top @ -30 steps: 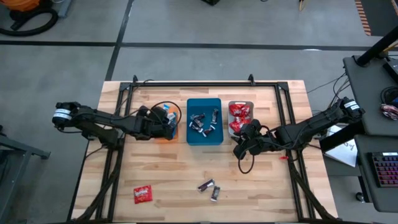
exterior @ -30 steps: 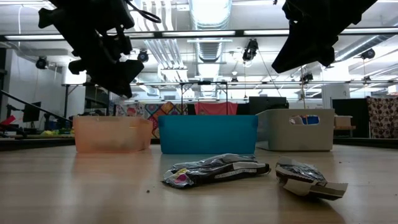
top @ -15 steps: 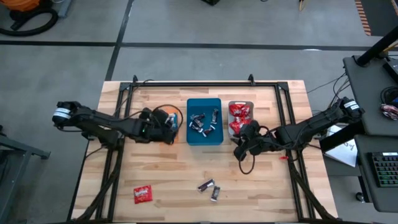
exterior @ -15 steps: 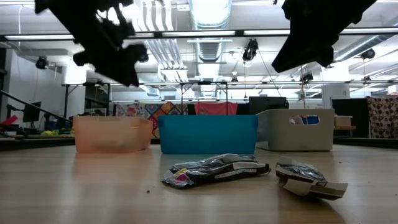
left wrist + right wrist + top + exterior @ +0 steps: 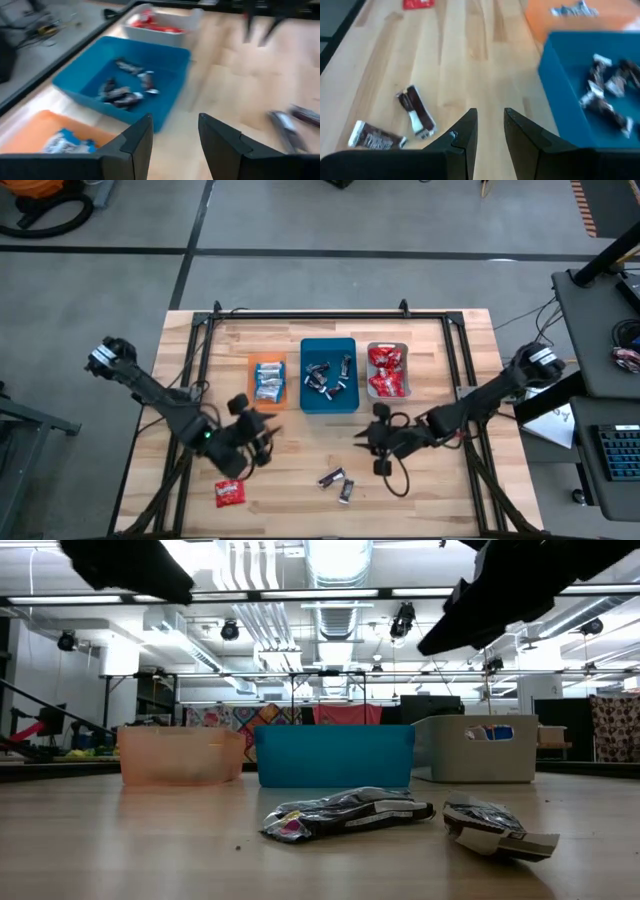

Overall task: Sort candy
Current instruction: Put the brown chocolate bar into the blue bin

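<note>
High view shows two brown candies [image 5: 337,482] loose near the table's near edge, just nearer than the right gripper [image 5: 368,440], whose fingers are spread and empty; the left gripper [image 5: 258,442], likewise spread, hovers just beyond the red candy [image 5: 229,492].

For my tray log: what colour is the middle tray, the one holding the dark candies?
Teal-blue tray; the high view shows it best.

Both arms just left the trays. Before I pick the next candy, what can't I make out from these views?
- Red candy: absent from low view; printing too small from above.
- Orange tray contents: hidden by its frosted wall in low view.
- Left gripper, right gripper: cut off by low view's top edge.
- Dark candies: blurred in left wrist view.
</note>
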Controlling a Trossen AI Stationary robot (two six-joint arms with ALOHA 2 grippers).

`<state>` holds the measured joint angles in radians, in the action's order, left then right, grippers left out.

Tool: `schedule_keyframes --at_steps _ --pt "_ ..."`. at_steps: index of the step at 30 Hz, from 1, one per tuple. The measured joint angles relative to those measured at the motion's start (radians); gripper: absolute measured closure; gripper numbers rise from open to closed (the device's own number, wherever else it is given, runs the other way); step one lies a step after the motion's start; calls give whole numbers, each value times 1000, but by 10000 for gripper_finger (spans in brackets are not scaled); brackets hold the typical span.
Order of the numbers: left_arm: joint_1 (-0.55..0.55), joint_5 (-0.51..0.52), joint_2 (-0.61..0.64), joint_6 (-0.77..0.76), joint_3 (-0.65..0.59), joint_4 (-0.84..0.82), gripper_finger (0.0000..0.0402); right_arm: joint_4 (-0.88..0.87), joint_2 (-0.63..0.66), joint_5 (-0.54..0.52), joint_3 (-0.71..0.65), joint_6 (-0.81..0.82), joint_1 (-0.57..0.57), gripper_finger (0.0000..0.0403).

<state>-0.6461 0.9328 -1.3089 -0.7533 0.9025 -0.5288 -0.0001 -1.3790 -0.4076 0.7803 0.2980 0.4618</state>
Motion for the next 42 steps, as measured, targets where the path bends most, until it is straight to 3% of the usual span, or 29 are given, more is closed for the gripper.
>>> schedule_keyframes --at_steps 5,11,19,29,42 --pt "-114 63 -39 -13 -1 47 260 176 -87 24 9 -107 10 314" --pt "-152 129 -136 -18 -2 104 261 212 -175 52 88 -169 31 296" --pt "-153 159 -261 -19 21 155 261 144 -302 79 222 -184 48 246" --pt "-154 178 -324 12 86 134 261 30 -494 115 378 -201 51 197" --pt "-154 180 -326 12 93 128 261 -19 -613 164 423 -158 42 187"
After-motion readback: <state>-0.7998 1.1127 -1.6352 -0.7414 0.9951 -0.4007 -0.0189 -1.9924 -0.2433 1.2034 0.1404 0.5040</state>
